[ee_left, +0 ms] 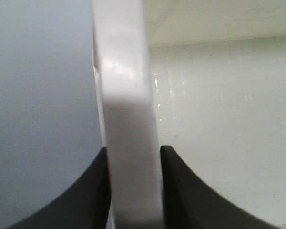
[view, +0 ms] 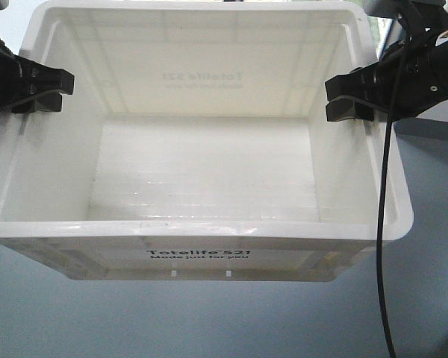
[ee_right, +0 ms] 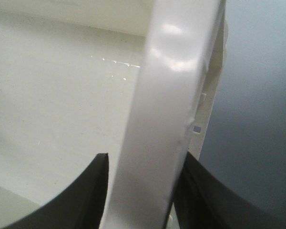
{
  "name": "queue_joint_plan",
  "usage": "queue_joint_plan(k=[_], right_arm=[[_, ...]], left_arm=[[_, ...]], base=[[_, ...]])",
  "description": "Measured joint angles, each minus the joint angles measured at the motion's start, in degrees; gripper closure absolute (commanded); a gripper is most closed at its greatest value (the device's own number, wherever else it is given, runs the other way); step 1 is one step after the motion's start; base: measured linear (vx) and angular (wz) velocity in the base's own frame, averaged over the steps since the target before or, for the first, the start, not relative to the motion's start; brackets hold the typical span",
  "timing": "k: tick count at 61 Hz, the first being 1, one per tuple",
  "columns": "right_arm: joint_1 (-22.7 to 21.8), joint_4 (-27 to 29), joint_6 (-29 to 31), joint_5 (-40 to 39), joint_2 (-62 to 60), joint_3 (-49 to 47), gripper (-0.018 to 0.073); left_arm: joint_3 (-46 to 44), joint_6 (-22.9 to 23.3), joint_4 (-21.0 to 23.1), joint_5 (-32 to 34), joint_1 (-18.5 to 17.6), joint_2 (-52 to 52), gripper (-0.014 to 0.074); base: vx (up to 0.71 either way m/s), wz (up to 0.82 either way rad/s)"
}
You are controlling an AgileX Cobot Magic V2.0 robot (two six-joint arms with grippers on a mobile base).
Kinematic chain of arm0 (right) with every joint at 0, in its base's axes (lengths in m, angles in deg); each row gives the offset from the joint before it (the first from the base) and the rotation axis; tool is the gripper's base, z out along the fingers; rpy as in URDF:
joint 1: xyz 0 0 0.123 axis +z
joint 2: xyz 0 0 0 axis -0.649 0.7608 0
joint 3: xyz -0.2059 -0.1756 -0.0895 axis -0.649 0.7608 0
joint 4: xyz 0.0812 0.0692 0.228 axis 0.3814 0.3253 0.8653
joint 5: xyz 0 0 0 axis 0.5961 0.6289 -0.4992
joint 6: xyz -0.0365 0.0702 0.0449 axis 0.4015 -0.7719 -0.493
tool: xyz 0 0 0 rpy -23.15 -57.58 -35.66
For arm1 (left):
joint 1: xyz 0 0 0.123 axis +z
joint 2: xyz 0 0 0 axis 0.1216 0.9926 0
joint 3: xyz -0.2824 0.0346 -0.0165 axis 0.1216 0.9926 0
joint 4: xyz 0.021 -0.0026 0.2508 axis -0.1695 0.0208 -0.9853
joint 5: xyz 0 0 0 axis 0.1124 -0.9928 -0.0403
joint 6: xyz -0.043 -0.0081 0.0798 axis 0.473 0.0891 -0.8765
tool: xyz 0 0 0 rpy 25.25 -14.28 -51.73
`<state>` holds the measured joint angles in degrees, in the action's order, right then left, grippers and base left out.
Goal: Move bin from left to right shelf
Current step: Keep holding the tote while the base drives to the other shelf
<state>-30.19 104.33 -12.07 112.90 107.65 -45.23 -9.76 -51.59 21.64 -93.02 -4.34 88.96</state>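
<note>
A large white plastic bin, empty, fills the front view, with "Totalife 521" printed on its near wall. My left gripper is shut on the bin's left rim, one black finger on each side of it. My right gripper is shut on the bin's right rim in the same way. The bin hangs between the two grippers, held above a grey surface. No shelf shows in any view.
A grey-blue surface lies below and in front of the bin. A black cable hangs down from the right arm across the bin's right corner. The right arm's black body sits beside the bin's right wall.
</note>
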Motion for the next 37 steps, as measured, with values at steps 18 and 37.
queue_joint_plan(k=[18,37], right_arm=[[0.0,0.15,0.0,-0.06,0.0,0.0,0.0564],[0.0,0.15,0.0,-0.06,0.0,0.0,0.0564]], left_arm=[[0.0,0.0,-0.06,-0.06,0.0,0.0,0.0604],[0.0,0.0,-0.06,-0.06,0.0,0.0,0.0604]], base=[[0.25,0.64],[0.17,0.54]])
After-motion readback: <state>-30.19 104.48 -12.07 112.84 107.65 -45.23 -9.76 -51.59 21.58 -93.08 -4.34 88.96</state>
